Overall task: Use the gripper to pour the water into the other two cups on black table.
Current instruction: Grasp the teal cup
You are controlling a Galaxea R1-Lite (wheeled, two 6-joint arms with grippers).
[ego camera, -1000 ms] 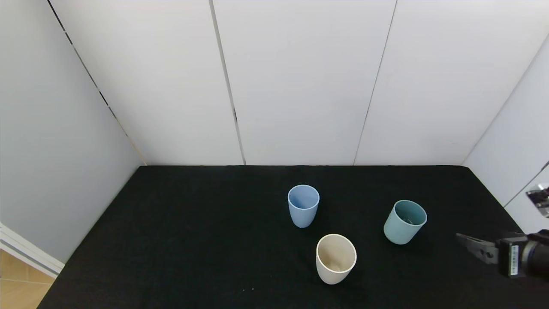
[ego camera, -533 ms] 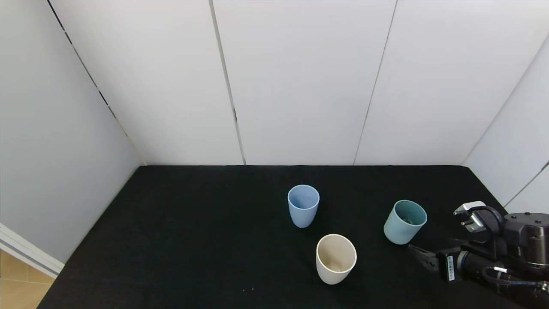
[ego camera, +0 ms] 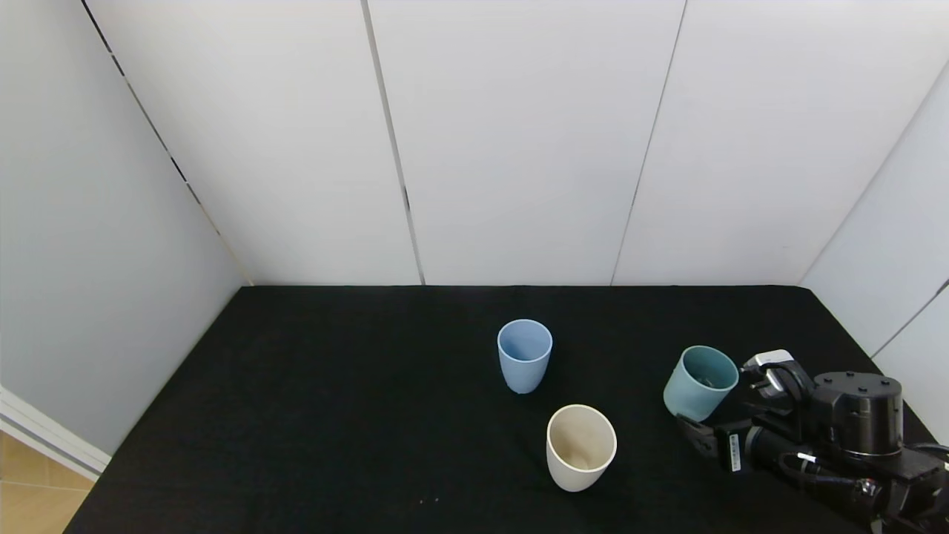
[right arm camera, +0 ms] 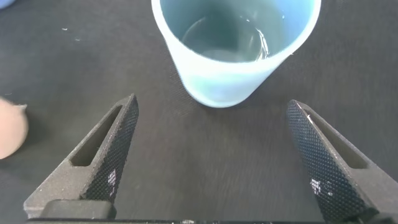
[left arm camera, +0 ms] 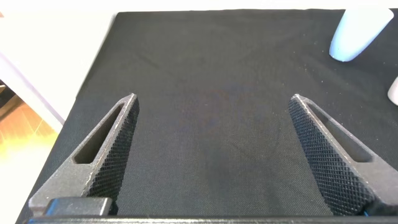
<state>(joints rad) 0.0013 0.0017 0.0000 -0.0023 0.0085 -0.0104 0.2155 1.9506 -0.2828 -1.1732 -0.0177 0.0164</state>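
Right gripper (ego camera: 693,434), a black two-fingered robot hand with a white boxy module and small barcode labels, hovers low over the large matte black table (ego camera: 334,415) at about four o'clock on the tabletop. Its thin textured fingers (right arm camera: 109,155) are spread wide with nothing between them, and they point toward the teal-green handleless plastic tumbler (ego camera: 699,383), which stands upright just beyond the fingertips, near but not touching them. In the right wrist view that teal-green tumbler (right arm camera: 236,50) sits centred ahead of the gap between the fingers, and clear water shows in its bottom.

Moving outward toward nine o'clock from the gripper, the cream-white matte plastic tumbler (ego camera: 580,446) stands upright, well apart from the teal one. At roughly ten o'clock from the gripper, nearer the table's middle, the light blue matte plastic tumbler (ego camera: 524,355) stands upright, a short way beyond the cream one and apart from it. Both look empty.

Left gripper (left arm camera: 211,162) appears only in its own wrist view, fingers spread wide over bare black cloth, with the light blue tumbler (left arm camera: 357,34) far ahead of it.
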